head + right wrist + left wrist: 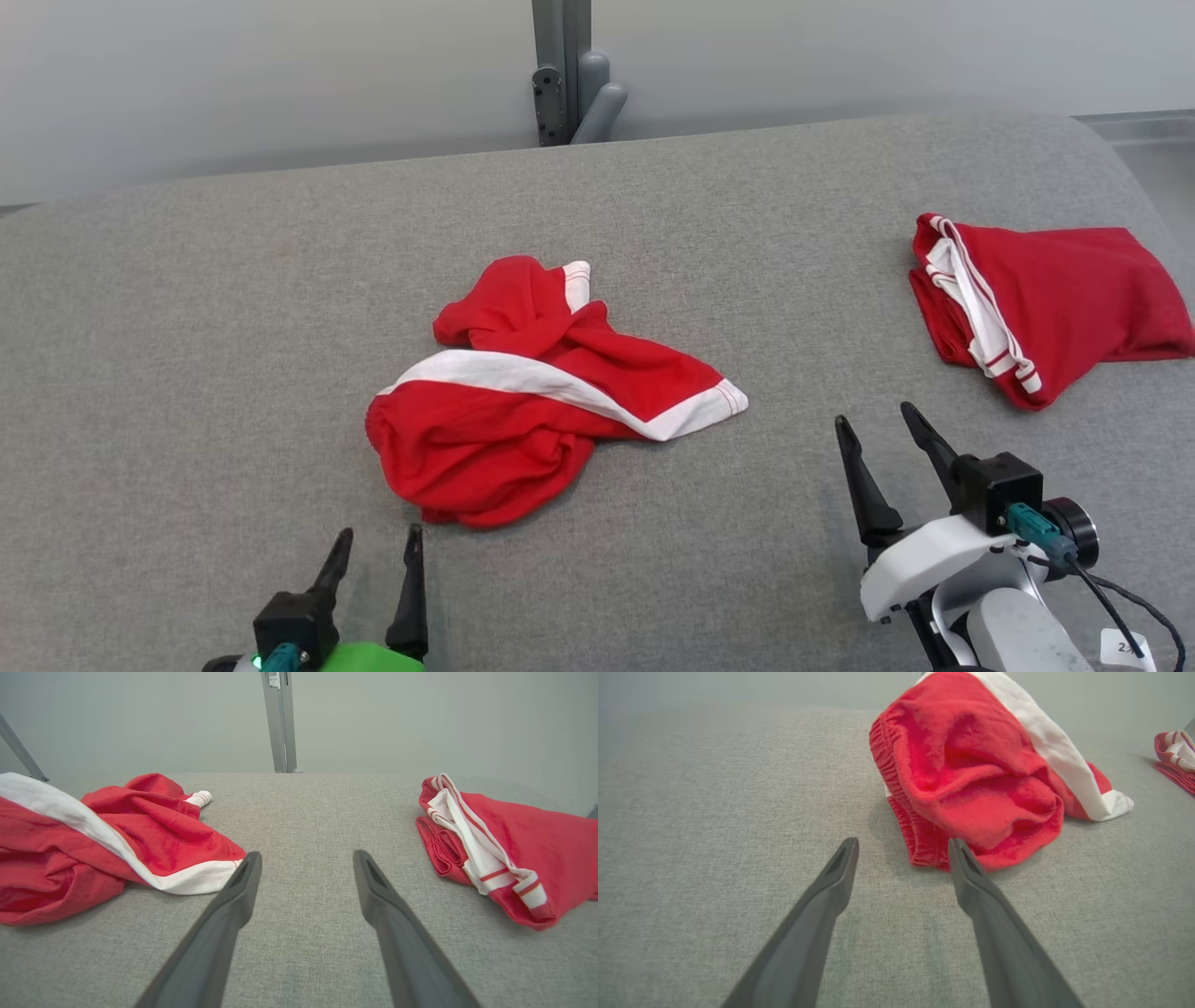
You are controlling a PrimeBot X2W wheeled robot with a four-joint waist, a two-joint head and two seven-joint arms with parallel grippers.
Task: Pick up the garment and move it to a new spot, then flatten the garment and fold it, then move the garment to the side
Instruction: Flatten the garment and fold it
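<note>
Hovering just beside garment point(523, 401), left gripper point(379, 532) spread, empty; right gripper point(875, 415) likewise wide, empty

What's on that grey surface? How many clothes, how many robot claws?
Red-and-white garments: 2, the crumpled garment and the folded garment
Grippers: 2, the left gripper and the right gripper, both open
Total: 4

My left wrist view cuts off the crumpled garment point(971, 765) at its top edge and the folded garment point(1176, 760) at its right edge. The white tag point(1125, 646) at the head view's lower right is too small to read.
</note>
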